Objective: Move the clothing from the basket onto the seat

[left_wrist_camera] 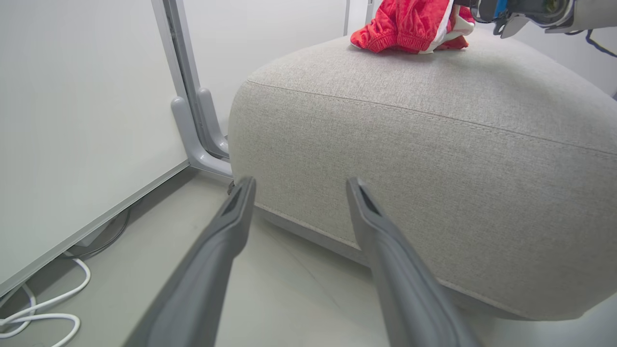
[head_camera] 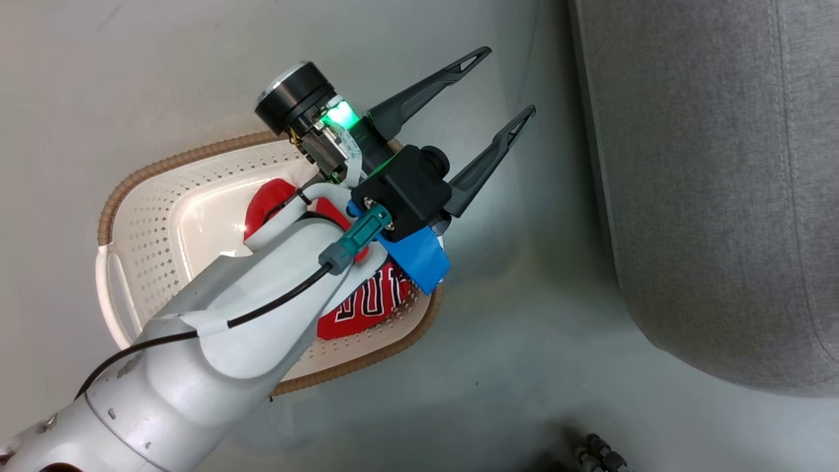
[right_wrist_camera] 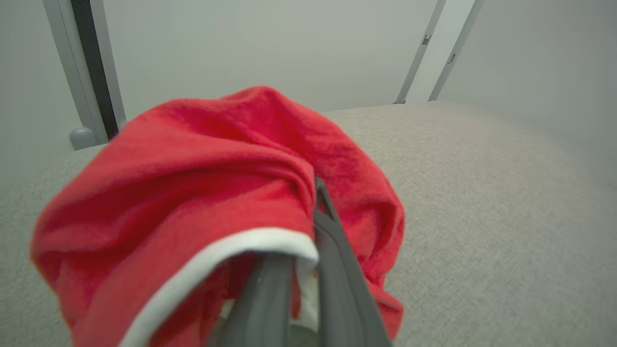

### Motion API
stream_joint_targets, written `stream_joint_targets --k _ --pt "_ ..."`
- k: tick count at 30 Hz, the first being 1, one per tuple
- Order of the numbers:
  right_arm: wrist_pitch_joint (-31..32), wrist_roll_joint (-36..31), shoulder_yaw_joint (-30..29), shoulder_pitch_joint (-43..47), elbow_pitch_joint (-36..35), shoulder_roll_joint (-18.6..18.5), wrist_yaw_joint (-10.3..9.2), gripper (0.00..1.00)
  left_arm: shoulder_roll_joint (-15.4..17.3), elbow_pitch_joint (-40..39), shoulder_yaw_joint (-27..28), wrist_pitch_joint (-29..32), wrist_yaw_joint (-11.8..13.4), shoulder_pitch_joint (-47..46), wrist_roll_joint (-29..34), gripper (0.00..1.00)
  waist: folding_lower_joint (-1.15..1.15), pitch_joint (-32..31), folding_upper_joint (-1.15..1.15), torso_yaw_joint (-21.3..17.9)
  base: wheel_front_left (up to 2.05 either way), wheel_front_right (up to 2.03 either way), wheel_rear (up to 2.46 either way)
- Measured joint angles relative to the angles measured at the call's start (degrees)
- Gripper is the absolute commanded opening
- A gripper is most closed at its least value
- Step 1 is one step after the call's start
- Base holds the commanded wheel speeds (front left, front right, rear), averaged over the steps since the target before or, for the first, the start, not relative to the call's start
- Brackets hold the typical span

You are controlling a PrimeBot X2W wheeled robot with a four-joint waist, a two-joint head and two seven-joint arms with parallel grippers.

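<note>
The cream basket [head_camera: 367, 364] with its brown rim sits on the floor and holds a red jersey [head_camera: 370, 305] with black, white-edged letters, partly hidden under my left arm. My left gripper [head_camera: 510, 78] hangs open and empty above the basket's far edge, its fingers [left_wrist_camera: 385, 241] pointing at the side of the grey seat [head_camera: 714, 196]. On top of the seat [left_wrist_camera: 458, 144] rests a second red garment [left_wrist_camera: 409, 24] with white trim. My right gripper [right_wrist_camera: 313, 217] is shut on this garment [right_wrist_camera: 193, 183], which touches the seat's top [right_wrist_camera: 482, 193].
A white wall panel with a grey post [left_wrist_camera: 193, 120] stands left of the seat. White cable [left_wrist_camera: 43, 308] lies on the floor by the wall. A dark ribbed object [head_camera: 590, 452] shows at the head view's bottom edge. Bare grey floor separates basket and seat.
</note>
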Motion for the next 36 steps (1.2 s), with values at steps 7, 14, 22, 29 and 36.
stream_joint_targets --k 7,14,22,29,36 --pt "0.00 0.31 -0.74 4.12 -3.13 2.63 0.00 1.00 -0.19 1.23 -0.12 -1.10 0.45 0.44 -0.81 1.00 0.00 -3.04 0.00 -0.65 0.00 0.00 0.00" --pt "0.01 0.32 -0.48 13.39 -9.28 5.86 -0.01 1.00 -1.11 3.35 0.10 -3.03 1.48 3.16 -2.44 1.00 -0.01 -8.58 0.00 -0.73 0.00 0.00 0.00" --pt "0.00 0.53 4.36 24.99 -16.27 9.06 0.00 1.00 -1.38 5.31 1.98 -4.12 3.05 8.17 -4.69 1.00 -0.01 -15.85 0.00 -0.40 0.00 0.00 0.00" --pt "0.00 3.31 10.60 31.21 -22.50 11.57 0.00 1.00 -1.58 4.75 5.76 -4.30 4.85 13.58 -6.16 1.00 -0.01 -21.76 0.00 0.86 0.00 0.00 0.00" --pt "0.00 4.99 18.39 34.50 -27.17 13.19 0.00 1.00 -1.60 2.70 12.25 -4.30 6.53 20.08 -6.64 1.00 -0.02 -26.60 0.00 3.45 0.00 0.00 0.00"
